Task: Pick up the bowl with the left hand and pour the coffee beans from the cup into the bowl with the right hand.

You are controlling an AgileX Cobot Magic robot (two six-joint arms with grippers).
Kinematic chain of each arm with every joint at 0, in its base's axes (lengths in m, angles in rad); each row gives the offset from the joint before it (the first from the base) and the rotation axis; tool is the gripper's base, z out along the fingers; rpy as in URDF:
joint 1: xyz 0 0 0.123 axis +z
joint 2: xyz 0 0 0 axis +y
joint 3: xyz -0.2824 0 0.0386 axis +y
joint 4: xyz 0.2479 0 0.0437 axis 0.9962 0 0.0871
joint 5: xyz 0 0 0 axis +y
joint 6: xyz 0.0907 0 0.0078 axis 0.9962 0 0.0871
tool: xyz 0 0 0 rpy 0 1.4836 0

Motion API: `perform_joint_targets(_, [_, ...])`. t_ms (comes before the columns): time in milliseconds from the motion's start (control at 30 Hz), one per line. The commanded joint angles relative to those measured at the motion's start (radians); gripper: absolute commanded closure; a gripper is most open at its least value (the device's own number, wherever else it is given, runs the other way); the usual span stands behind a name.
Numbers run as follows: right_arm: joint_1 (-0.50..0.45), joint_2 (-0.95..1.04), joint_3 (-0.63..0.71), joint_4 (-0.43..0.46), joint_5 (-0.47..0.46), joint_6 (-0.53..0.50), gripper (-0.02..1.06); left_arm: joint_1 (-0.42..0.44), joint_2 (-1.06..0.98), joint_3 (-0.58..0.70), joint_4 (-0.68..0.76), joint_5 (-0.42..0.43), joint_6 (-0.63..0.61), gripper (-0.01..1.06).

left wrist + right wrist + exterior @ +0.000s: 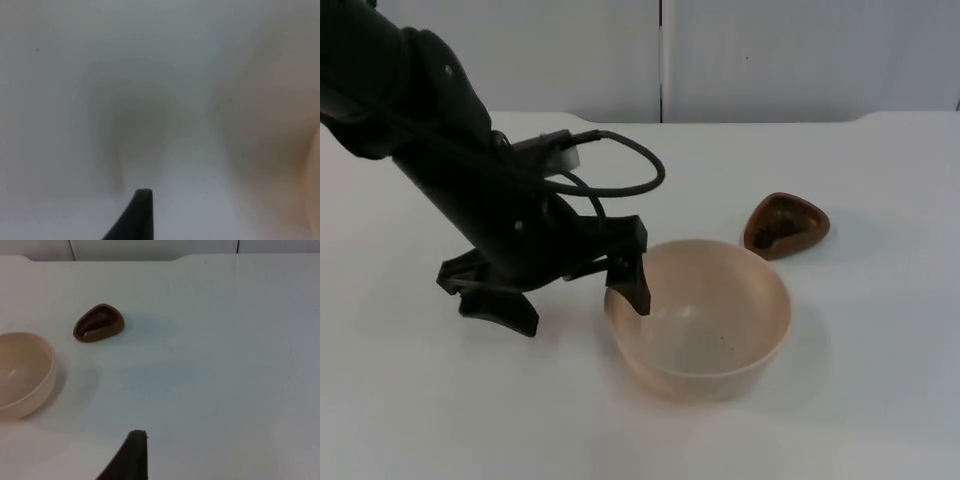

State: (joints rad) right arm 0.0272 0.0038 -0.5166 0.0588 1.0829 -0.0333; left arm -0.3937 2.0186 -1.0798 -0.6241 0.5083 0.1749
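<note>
A beige bowl (720,330) stands on the white table (880,400) near the middle. My left gripper (570,298) is open at the bowl's left side. One finger (632,285) dips inside the rim, and the other (505,310) is well to the left, just over the table. A small brown cup (786,225) with dark coffee beans inside stands behind and to the right of the bowl. The right arm waits off to the side. Its wrist view takes in the bowl (20,375), the cup (99,323) and one black fingertip (134,452) above bare table.
The grey partition wall (770,50) closes the table at the back. In the blurred left wrist view a black fingertip (137,215) hangs over the white table, with the bowl's beige wall (314,175) beside it.
</note>
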Motion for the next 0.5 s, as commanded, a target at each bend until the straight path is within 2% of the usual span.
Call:
perform_joint_targets(0, [-0.006, -0.004, 0.002, -0.003, -0.005, -0.004, -0.01, -0.005, 0.015, -0.008, 0.003, -0.016, -0.022, 0.05])
perform_joint_targets(300, [-0.006, -0.004, 0.002, -0.005, -0.005, -0.004, -0.01, -0.005, 0.022, -0.010, 0.003, -0.028, -0.023, 0.06])
perform_joint_targets(400, [-0.006, -0.004, 0.002, -0.007, -0.005, -0.004, -0.01, -0.005, 0.022, -0.010, -0.007, -0.028, -0.023, 0.20])
perform_joint_targets(433, [-0.006, -0.004, 0.002, -0.007, -0.005, -0.004, -0.01, -0.005, 0.022, -0.010, -0.007, -0.028, -0.023, 0.20])
perform_joint_targets(467, [-0.006, -0.004, 0.002, -0.009, -0.005, -0.004, -0.01, -0.005, 0.022, -0.010, -0.011, -0.028, -0.023, 0.28])
